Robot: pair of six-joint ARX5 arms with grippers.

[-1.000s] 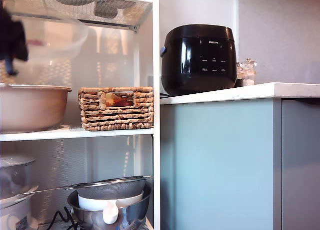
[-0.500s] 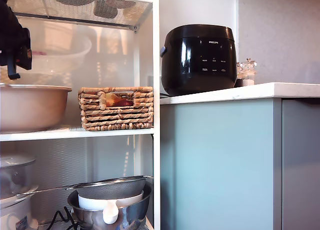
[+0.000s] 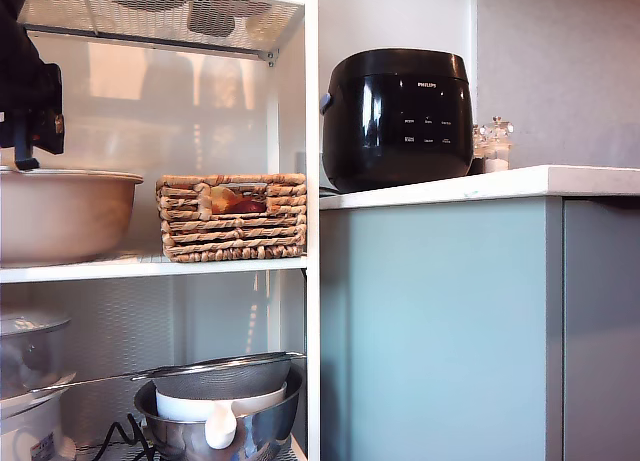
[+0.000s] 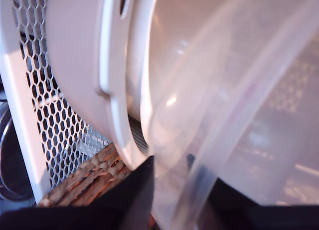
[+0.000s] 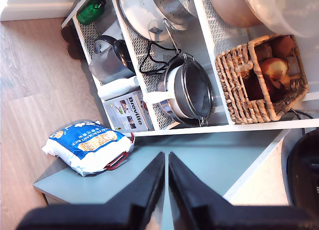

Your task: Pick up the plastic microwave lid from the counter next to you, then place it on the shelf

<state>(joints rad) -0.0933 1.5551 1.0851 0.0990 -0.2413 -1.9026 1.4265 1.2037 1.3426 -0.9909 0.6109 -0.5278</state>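
— Now, my first gripper [image 4: 172, 200]: status?
— Jaws clamped on the rim of the plastic microwave lid [image 4: 239, 105], which sits right against the beige bowl [image 4: 79, 65] on the shelf [image 3: 150, 268], with the wicker basket [image 4: 84, 177] just below in that wrist view.
— My second gripper [image 5: 166, 162]?
— Jaws pressed together, holding nothing, in front of the blue-grey cabinet side [image 5: 209, 157]. Basket and strainer [image 5: 192, 93] visible on the rack beyond it.
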